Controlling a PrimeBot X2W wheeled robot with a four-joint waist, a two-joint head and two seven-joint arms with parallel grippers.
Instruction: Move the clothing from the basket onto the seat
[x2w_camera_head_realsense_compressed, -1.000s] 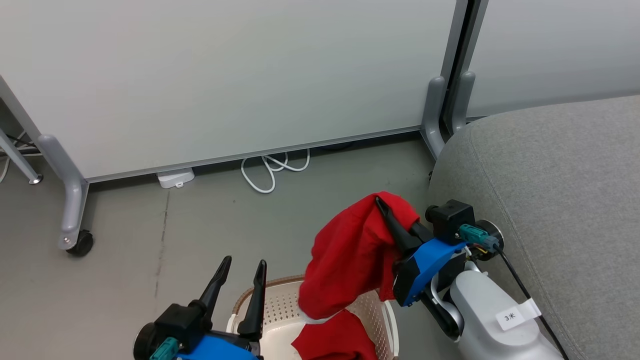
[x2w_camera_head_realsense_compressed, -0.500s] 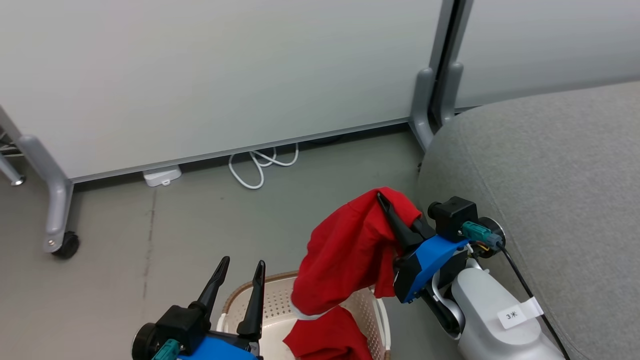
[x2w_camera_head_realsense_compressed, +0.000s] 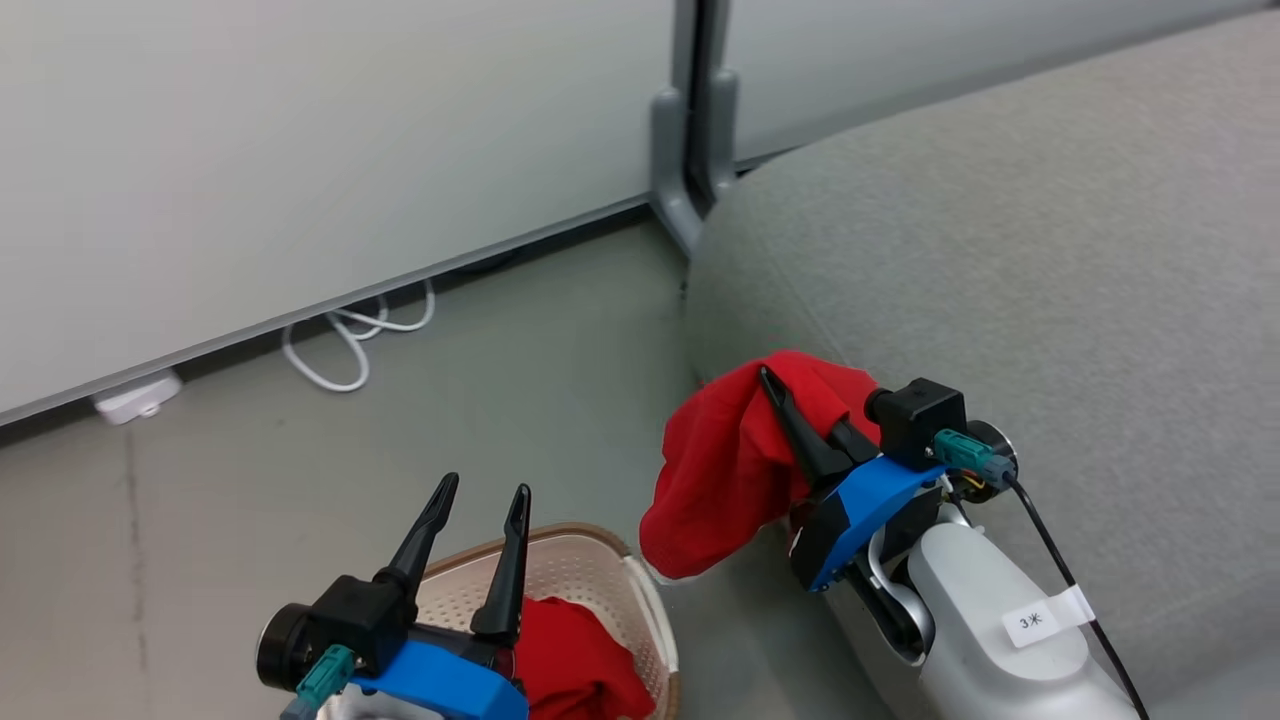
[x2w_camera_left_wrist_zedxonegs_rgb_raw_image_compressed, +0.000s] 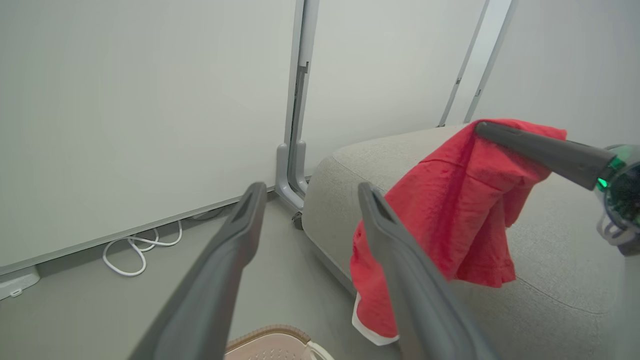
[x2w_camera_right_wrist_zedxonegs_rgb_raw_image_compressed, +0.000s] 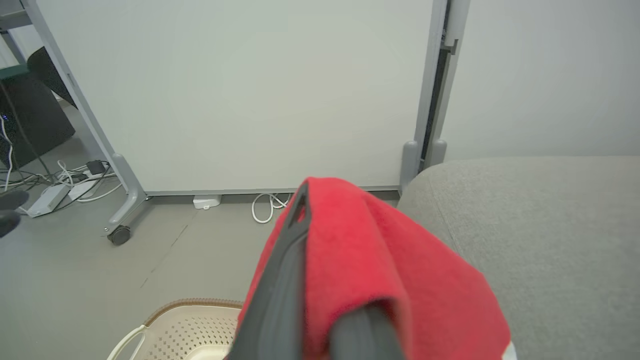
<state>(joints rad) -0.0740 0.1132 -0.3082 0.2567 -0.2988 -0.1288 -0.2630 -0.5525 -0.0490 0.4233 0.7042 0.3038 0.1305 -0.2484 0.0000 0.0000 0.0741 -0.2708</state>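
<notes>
My right gripper (x2w_camera_head_realsense_compressed: 768, 380) is shut on a red piece of clothing (x2w_camera_head_realsense_compressed: 720, 470), which hangs from the fingers in the air at the near edge of the grey seat (x2w_camera_head_realsense_compressed: 1000, 250), above the floor. The same clothing (x2w_camera_left_wrist_zedxonegs_rgb_raw_image_compressed: 460, 210) hangs in front of the seat (x2w_camera_left_wrist_zedxonegs_rgb_raw_image_compressed: 560, 290) in the left wrist view, and it drapes over my right fingers (x2w_camera_right_wrist_zedxonegs_rgb_raw_image_compressed: 292, 250) in the right wrist view. My left gripper (x2w_camera_head_realsense_compressed: 485, 487) stands open and empty above the cream basket (x2w_camera_head_realsense_compressed: 600, 545). A second red garment (x2w_camera_head_realsense_compressed: 570, 660) lies inside the basket.
Pale partition panels (x2w_camera_head_realsense_compressed: 300, 150) stand behind, with a grey foot (x2w_camera_head_realsense_compressed: 680, 190) at the seat's corner. A white cable coil (x2w_camera_head_realsense_compressed: 345, 345) and a white adapter (x2w_camera_head_realsense_compressed: 135, 400) lie on the floor by the panels. A castered panel leg (x2w_camera_right_wrist_zedxonegs_rgb_raw_image_compressed: 122, 220) stands further left.
The head view has swung right toward the seat. The held garment, whose lower end hung over the basket, now hangs clear of it beside the seat's edge. Both gripper states are unchanged.
</notes>
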